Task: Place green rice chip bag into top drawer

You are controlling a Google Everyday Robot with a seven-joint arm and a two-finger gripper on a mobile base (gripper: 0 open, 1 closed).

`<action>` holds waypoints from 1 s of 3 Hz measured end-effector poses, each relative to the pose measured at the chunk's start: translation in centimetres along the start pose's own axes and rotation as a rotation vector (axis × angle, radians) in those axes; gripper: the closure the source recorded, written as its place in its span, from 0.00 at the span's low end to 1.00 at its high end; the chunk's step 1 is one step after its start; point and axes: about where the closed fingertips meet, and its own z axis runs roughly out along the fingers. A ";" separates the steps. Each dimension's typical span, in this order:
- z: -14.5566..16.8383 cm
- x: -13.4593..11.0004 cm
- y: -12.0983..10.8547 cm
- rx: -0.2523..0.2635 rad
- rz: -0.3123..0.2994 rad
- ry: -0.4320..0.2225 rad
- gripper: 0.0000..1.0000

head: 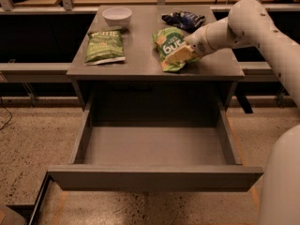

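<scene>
The green rice chip bag is bright green with white lettering and lies on the right half of the grey table top, near its front edge. My gripper reaches in from the right on the white arm and sits at the bag's right side, touching it. The top drawer stands pulled out below the table top, and nothing shows inside it.
A duller olive-green bag lies on the left of the table top. A white bowl stands at the back left. A dark blue shiny bag lies at the back right. Black shelving runs behind the table.
</scene>
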 end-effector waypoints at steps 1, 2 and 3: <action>-2.2 -0.3 1.1 0.023 -0.024 0.004 0.87; -5.3 0.1 2.7 0.021 -0.028 0.011 1.00; -9.4 0.8 4.0 -0.011 -0.047 0.015 1.00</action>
